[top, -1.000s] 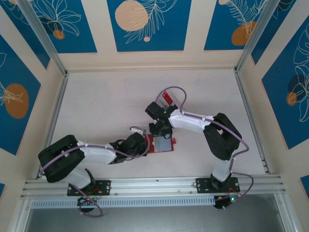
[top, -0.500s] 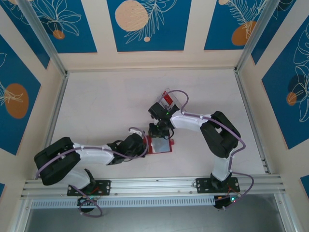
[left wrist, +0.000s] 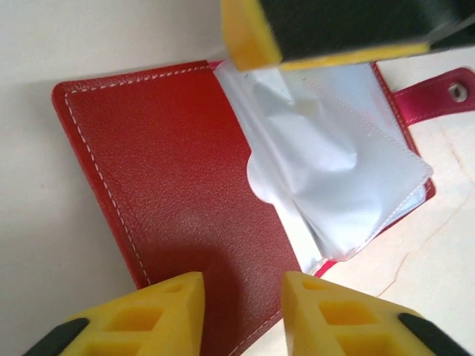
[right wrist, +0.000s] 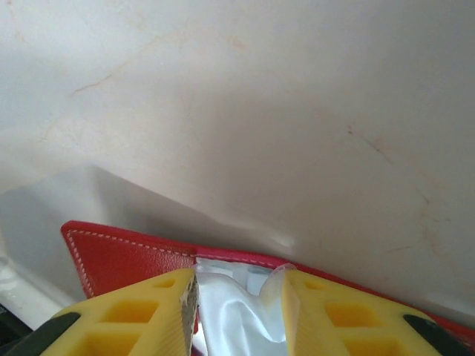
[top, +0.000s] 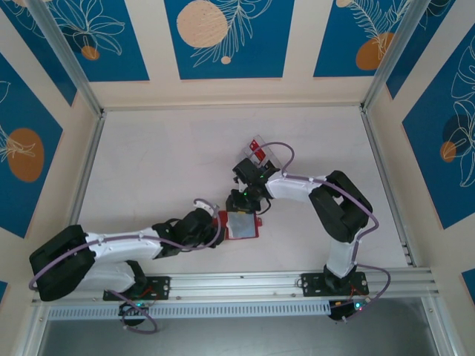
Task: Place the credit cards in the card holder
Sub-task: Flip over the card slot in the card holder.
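Both jaw pairs have parted over the last second: the left gripper (left wrist: 241, 288) is released above the card holder (left wrist: 163, 163) flap, and the right gripper (right wrist: 239, 289) loosely straddles its clear sleeves (left wrist: 334, 163), so the holder lies open mid-table (top: 163, 163), likely ready for cards.

**Left claw (top: 220, 224) and right claw (top: 243, 207) meet at the card holder (top: 242, 225), fingers parted.**

The left arm (top: 119, 245) stretches low from its base to the holder's left edge. Its claw (left wrist: 241, 279) hangs over the red cover, yellow fingers slightly apart with nothing between them. The right arm (top: 326, 200) folds at the elbow to the right of the holder and reaches in over its far edge. Its claw (right wrist: 239, 276) points down, fingers apart, with the holder's clear sleeves in the gap.
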`<state>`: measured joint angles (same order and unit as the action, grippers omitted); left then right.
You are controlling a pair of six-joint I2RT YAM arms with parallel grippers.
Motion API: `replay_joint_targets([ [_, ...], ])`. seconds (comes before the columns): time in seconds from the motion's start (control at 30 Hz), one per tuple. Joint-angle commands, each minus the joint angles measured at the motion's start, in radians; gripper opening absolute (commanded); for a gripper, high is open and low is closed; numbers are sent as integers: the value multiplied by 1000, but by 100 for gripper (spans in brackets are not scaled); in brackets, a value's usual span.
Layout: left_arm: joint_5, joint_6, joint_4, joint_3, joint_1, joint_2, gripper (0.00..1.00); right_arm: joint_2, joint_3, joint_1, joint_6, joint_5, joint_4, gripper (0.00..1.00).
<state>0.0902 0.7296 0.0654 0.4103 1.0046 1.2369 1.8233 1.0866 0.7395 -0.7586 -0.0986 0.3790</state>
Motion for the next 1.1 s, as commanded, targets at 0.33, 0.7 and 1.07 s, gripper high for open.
replay_joint_targets([
  [0.33, 7, 26, 59, -4, 14, 191, 6, -171, -4, 74, 41, 115, 157, 47],
  [0.7, 28, 44, 72, -20, 26, 199, 4, -166, -5, 106, 42, 360, 307, 43],
  [1.07, 31, 42, 66, -16, 35, 196, 3, -29, 6, 107, 44, 330, 250, 44],
])
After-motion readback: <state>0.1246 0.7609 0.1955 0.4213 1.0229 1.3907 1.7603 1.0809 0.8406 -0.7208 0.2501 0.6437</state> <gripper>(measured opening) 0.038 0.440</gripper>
